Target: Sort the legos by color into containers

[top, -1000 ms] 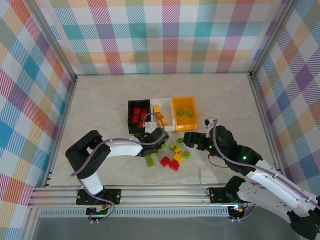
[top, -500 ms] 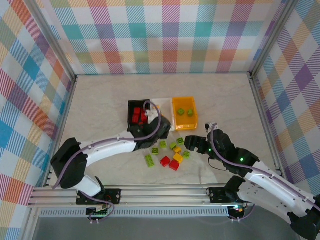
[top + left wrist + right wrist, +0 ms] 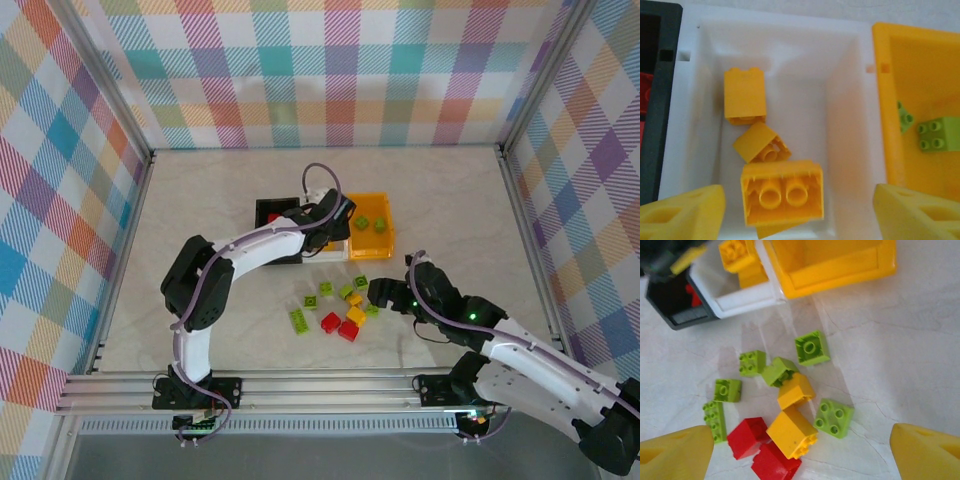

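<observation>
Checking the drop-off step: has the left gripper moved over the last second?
Yes. The left gripper went farther out and rightward in the top view, from the near edge of the black bin to above the white bin.

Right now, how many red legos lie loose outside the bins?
2, touching each other: one red lego beside a long green lego, the other red lego against a yellow lego. None seems hidden beneath.
</observation>
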Available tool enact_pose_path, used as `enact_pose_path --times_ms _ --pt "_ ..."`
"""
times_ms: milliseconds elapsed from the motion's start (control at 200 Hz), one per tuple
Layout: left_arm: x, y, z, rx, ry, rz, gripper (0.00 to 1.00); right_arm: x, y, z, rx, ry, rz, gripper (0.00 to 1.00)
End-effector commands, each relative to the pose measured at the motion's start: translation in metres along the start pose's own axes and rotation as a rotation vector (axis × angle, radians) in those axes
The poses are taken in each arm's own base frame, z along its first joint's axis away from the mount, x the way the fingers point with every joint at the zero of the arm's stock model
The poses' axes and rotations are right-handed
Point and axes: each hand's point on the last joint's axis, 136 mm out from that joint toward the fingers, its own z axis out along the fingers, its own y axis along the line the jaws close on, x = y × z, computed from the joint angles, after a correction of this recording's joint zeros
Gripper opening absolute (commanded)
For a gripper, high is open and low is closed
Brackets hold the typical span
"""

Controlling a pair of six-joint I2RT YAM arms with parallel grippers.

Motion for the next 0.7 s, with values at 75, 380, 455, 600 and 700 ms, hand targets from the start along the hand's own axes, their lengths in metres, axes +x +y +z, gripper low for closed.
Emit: enact_pose_path --times_ms 75,380,455,600,700 --pt "-0.022 -0.022 -0.064 0.127 -0.053 0.002 0.90 0.018 -0.007 0.010 0.022 0.067 0.031 0.90" --pt "0.051 -0.010 -0.150 0.282 -0.066 0.069 1.00 0.038 -0.016 0.047 0.100 0.149 0.016 0.86" --pt "0.075 0.010 -0.158 0.276 -0.060 0.069 1.00 0.029 -0.006 0.054 0.077 0.125 -0.021 0.86" --pt "0.113 0.048 -0.161 0.270 -0.015 0.029 1.00 0.011 0.009 0.068 0.083 0.106 -0.079 0.83" --pt "0.125 0.076 -0.164 0.243 -0.014 -0.008 1.00 0.002 0.010 0.083 0.121 0.125 -0.077 0.80"
